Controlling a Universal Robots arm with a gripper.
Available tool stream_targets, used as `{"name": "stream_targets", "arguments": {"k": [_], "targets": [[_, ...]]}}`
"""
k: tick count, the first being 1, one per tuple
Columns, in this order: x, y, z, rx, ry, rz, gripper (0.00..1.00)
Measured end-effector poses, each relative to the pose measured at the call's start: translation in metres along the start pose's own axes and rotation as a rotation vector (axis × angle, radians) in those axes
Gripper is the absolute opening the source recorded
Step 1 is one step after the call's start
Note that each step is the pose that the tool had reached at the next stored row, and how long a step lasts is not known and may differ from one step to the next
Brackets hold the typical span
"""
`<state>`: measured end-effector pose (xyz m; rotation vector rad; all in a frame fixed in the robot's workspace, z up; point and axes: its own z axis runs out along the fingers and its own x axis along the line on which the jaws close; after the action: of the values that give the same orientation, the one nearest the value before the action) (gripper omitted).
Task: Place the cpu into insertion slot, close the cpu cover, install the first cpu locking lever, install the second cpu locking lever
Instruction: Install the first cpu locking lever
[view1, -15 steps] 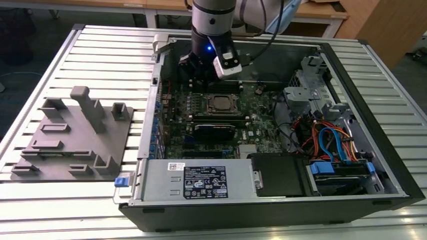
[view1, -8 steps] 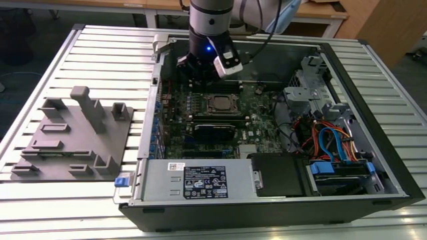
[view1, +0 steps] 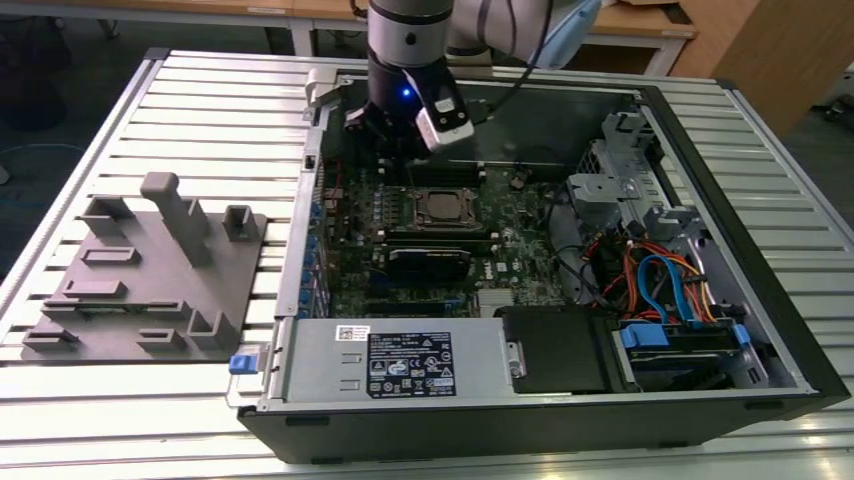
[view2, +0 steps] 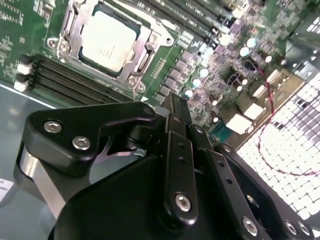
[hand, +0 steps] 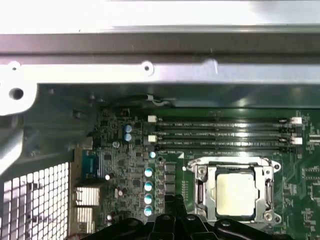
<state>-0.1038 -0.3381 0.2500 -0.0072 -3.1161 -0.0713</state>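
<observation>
The cpu (view2: 107, 40) (hand: 235, 192), a silver-grey square chip, lies flat in the insertion slot (view1: 438, 208) on the green motherboard. The cpu cover (view2: 67, 30) (hand: 230, 162), a silvery frame, lies down around the chip, whose face shows through its window. My gripper (view1: 384, 140) (view2: 177, 102) (hand: 172, 200) hovers above the board beside the socket, towards the case's far wall. Its black fingers (view2: 172, 130) stand together with nothing between them. How the locking levers sit I cannot tell.
Long black memory slots (view2: 75, 80) (hand: 225, 132) run beside the socket. The open computer case (view1: 747, 200) rests on a slatted table, with its power supply (view1: 400, 360) at the front and cables and a drive cage (view1: 641, 200) on the exterior view's right. A grey fixture block (view1: 147, 270) stands on the exterior view's left.
</observation>
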Motion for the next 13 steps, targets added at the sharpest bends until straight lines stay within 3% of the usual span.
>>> {"name": "stream_targets", "arguments": {"k": [13], "targets": [[0.0003,0.0169,0.0008,0.0006,0.0008,-0.024,0.10]]}}
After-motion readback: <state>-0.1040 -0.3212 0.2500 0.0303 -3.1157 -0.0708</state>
